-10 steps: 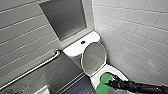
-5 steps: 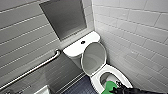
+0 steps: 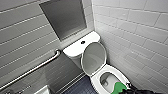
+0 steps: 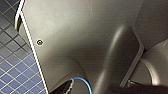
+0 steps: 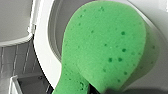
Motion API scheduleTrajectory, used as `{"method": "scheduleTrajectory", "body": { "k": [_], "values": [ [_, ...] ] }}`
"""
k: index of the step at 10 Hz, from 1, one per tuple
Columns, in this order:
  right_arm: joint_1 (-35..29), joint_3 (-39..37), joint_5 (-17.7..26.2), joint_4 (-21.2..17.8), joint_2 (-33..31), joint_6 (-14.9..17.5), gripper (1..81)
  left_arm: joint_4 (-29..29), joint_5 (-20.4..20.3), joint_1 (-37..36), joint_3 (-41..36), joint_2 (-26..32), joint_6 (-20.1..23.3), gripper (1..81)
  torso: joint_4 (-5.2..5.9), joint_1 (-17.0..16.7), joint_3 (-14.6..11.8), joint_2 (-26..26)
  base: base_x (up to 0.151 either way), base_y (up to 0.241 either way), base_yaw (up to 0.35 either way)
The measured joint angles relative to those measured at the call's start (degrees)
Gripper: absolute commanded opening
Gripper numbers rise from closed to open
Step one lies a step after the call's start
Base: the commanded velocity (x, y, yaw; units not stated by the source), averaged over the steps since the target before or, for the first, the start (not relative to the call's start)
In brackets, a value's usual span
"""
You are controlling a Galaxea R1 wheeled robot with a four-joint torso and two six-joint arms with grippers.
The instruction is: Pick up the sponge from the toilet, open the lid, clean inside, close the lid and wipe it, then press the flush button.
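So my right claw [image 5: 97,90] is clamped on the narrow waist of the sponge [image 5: 105,45], and the fat rounded end sticks out over the toilet [image 3: 96,80], sitting at the near right side of the bowl rim with the lid [image 3: 93,58] standing up against the tank. My take on handling: this thing is a porous foam block, so it's light, squishy and bendy. If you hold it by the waist like this, I'd guess the far end flops and folds once you lean on it. A grip nearer that end would give stiffer scrubbing, but there'd be less sponge to work with. If it soaks up water it'll probably get heavier and drippy, though foam isn't slippery, so I'm not too worried about it popping out. The glazed ceramic looks slick, so it should slide easily. What I can't make out: the claw tips are mostly buried behind the green, so I can't judge how deep the bite is. I can't tell if the sponge is touching the rim or just above it. From the head camera the front of the bowl is cut off.
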State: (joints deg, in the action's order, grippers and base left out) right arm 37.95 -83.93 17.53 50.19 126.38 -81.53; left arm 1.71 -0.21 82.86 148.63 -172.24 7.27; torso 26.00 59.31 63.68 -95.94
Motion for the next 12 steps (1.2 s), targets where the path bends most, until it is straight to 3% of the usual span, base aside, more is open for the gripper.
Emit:
{"method": "scheduleTrajectory", "body": {
  "k": [4, 7, 12],
  "values": [
    [-0.1, 4.4, 0.8, 0.9, -0.5, 0.0, 1.0, 0.0, 0.0, 0.0, -0.1, 0.0, 0.0, 81.1, 0.00, 0.0, 0.0, 0.0, 0.000, 0.000, 0.000],
    [-8.6, 2.8, 2.5, 1.5, 7.1, 0.0, 1.0, 0.0, -0.1, 0.0, -0.1, 0.0, 0.0, 81.1, 0.00, 0.0, 0.0, 0.0, 0.000, 0.000, 0.000],
    [-10.9, -16.8, 4.8, 1.1, 22.6, -0.5, 1.0, 0.0, -0.1, 0.0, -0.1, 0.2, 0.0, 81.1, 0.00, 0.0, 0.0, 0.0, 0.000, 0.000, 0.000]
  ]
}}
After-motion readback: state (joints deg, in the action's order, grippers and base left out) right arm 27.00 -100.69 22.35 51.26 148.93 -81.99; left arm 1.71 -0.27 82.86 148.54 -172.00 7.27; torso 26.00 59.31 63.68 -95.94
